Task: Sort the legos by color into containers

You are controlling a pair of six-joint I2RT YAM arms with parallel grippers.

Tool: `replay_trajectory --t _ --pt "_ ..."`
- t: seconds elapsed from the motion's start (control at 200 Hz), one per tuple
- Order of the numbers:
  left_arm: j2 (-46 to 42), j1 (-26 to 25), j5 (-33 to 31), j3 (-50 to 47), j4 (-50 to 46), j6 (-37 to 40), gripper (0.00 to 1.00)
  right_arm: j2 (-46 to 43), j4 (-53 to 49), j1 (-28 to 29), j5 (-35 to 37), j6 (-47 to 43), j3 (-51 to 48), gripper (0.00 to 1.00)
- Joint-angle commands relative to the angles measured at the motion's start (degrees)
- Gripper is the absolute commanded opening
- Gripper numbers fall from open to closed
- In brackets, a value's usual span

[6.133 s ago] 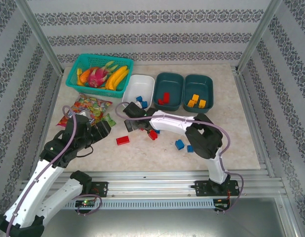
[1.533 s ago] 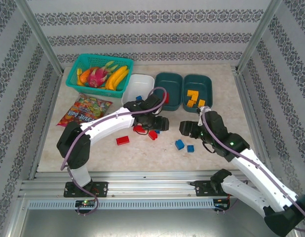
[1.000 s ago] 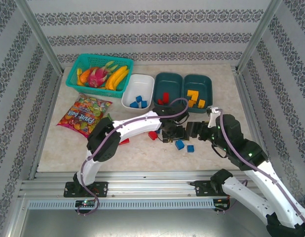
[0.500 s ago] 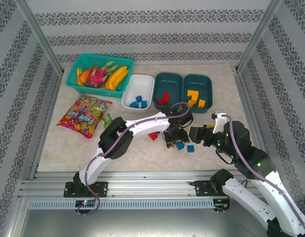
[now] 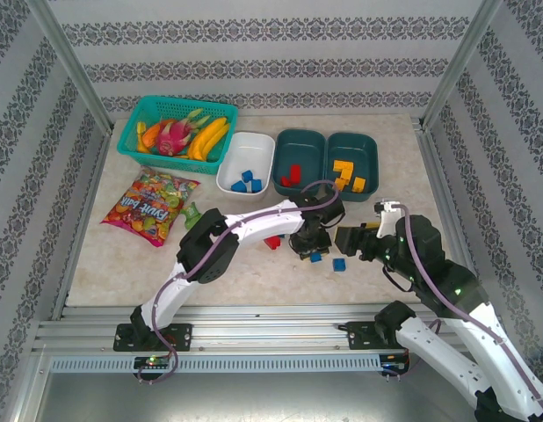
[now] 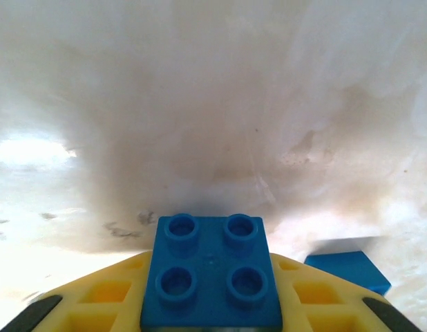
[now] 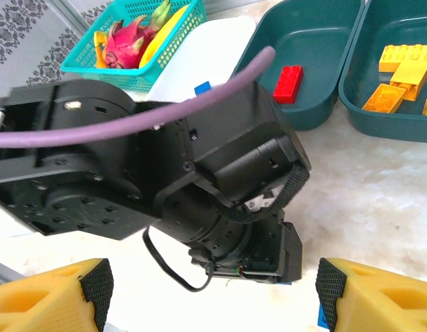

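Observation:
My left gripper reaches across the table and is shut on a blue four-stud lego, its yellow fingers pressed against both sides of the brick. A second blue lego lies just to its right on the table. A red lego lies left of the gripper. My right gripper stands open and empty, facing the left wrist; its pads are far apart. The white tub holds blue legos, the middle teal tub red ones, the right teal tub yellow ones.
A turquoise basket of fruit stands at the back left, with a colourful snack bag in front of it. The left arm's black wrist sits directly in front of my right gripper. Metal frame posts border the table.
The left arm swung from the left side across to the blue legos and closed on one. The right arm pulled back to the right and now faces the left wrist.

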Motion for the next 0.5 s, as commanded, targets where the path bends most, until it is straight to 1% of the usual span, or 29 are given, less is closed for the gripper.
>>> replay_trajectory --t 0.0,0.15,0.26,0.39,0.495 --pt "-7.9 3.8 -5.7 2.0 -4.8 4.3 0.24 1.5 3.7 0.6 -1.4 0.0 2.0 0.8" --pt "-11.8 10.9 -7.8 2.7 -5.4 11.0 0.24 5.4 9.9 0.6 -2.0 1.5 3.1 0.82" --pt "-11.9 17.2 -8.0 4.5 -5.3 16.6 0.24 11.4 15.1 0.5 -2.3 3.7 4.3 0.83" --pt "-8.9 23.8 -10.5 8.0 -3.8 23.2 0.24 19.5 19.9 0.5 -3.3 6.7 6.8 0.83" --pt "-3.4 27.9 -10.6 14.8 -3.2 26.7 0.24 24.6 23.4 0.5 -4.3 8.0 8.6 0.83"
